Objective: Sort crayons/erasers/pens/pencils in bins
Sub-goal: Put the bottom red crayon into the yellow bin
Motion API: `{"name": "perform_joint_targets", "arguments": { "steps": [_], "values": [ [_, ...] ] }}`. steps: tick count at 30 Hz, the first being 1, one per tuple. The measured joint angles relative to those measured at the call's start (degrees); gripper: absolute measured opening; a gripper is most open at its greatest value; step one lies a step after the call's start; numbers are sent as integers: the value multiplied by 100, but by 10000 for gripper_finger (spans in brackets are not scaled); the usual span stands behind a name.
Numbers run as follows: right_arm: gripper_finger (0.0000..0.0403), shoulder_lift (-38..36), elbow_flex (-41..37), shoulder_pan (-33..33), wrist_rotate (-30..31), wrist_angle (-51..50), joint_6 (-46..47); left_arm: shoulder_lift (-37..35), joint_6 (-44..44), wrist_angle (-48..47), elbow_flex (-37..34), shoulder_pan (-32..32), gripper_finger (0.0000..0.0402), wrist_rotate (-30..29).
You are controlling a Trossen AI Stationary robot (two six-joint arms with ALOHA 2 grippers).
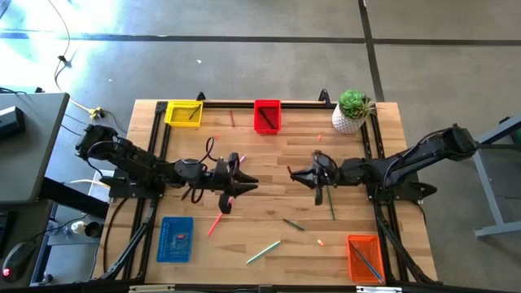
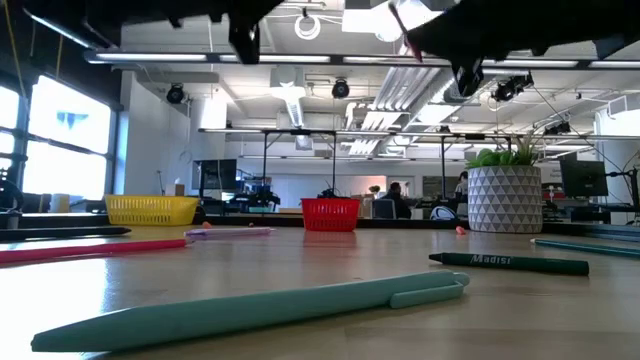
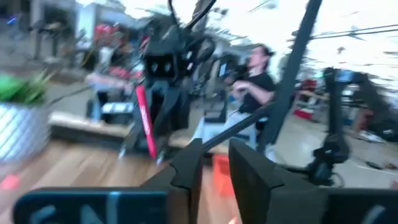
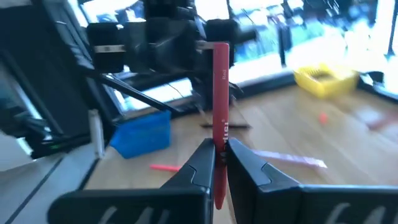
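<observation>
My right gripper (image 1: 314, 174) is over the middle of the table and is shut on a red crayon (image 4: 221, 93), which also shows in the left wrist view (image 3: 145, 124). My left gripper (image 1: 244, 181) faces it from the left, open and empty, above a pink pen (image 1: 216, 224) on the table. The yellow bin (image 1: 184, 112) and red bin (image 1: 267, 115) stand at the far edge. The blue bin (image 1: 175, 238) stands near left and the orange bin (image 1: 365, 256) near right. My right gripper pinches the red crayon's lower part (image 4: 219, 142) between its two fingertips. The fingers come level from the table's right and lie across the crayon. The crayon stands nearly upright, most of it above the fingers, lifted clear of the table.
A white plant pot (image 1: 352, 112) stands at the far right. On the near half of the table lie a teal pen (image 1: 263, 251), a dark green crayon (image 1: 293, 225), a dark pen (image 1: 330, 203) and small orange bits (image 1: 320, 242). A person (image 3: 255, 81) stands beyond the table.
</observation>
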Motion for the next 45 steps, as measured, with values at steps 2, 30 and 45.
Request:
{"name": "perform_joint_targets", "arguments": {
  "steps": [2,30,45],
  "values": [
    [12,26,0,206,68,292,-281,80,130,0,196,-68,92,104],
    [12,1362,238,1078,282,2271,-1620,1751,1200,129,1844,-503,152,-446],
    [12,1679,817,1207,330,1679,-1860,1766,1249,-17,2027,-549,152,-259]
  ]
}}
